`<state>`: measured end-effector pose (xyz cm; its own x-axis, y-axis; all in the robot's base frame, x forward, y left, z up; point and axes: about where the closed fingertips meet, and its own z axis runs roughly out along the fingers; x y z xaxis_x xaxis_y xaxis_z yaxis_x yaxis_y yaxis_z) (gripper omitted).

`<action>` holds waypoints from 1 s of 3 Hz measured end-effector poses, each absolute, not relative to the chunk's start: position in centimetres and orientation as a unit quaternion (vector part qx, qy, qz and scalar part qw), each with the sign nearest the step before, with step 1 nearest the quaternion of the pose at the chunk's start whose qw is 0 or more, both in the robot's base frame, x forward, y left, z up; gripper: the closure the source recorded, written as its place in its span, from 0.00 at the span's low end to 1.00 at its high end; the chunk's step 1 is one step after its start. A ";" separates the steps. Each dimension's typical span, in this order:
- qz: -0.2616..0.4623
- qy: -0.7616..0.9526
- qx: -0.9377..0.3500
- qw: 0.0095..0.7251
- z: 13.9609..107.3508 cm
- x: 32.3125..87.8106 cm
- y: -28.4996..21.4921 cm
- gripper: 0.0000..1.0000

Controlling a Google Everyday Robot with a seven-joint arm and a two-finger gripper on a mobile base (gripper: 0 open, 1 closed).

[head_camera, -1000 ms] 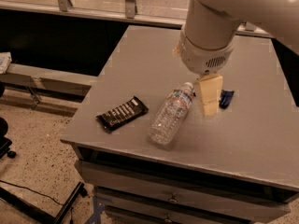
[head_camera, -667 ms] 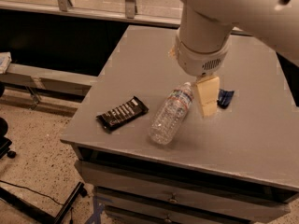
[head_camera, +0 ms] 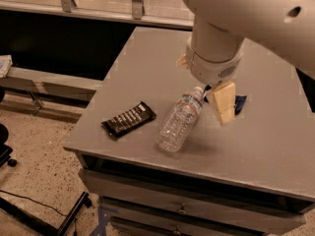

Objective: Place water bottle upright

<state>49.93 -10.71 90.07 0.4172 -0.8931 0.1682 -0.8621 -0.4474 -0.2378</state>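
The water bottle (head_camera: 178, 122) lies on its side on the grey table (head_camera: 275, 146), a clear ribbed bottle with its white cap pointing up-right toward the arm and its base toward the front edge. My gripper (head_camera: 220, 103) hangs from the big white wrist just right of the bottle's cap end, close above the tabletop. The wrist hides part of the gripper and the spot where it meets the bottle's neck, so I cannot tell whether it touches the bottle.
A black snack bar (head_camera: 129, 120) lies left of the bottle near the table's front-left corner. A small blue object (head_camera: 240, 103) peeks out behind the gripper. Drawers (head_camera: 177, 208) sit under the tabletop. Speckled floor with a black cable (head_camera: 34, 200) lies to the left.
The arm has shifted slightly left and closer over the bottle's cap end. The bottle and snack bar lie where they were.
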 end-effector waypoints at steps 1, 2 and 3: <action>-0.137 0.502 -0.853 0.050 89.8 50.5 -11.3 0.00; -0.134 0.481 -0.865 0.043 89.4 51.2 -11.3 0.00; -0.128 0.467 -0.874 0.034 88.8 51.9 -11.3 0.00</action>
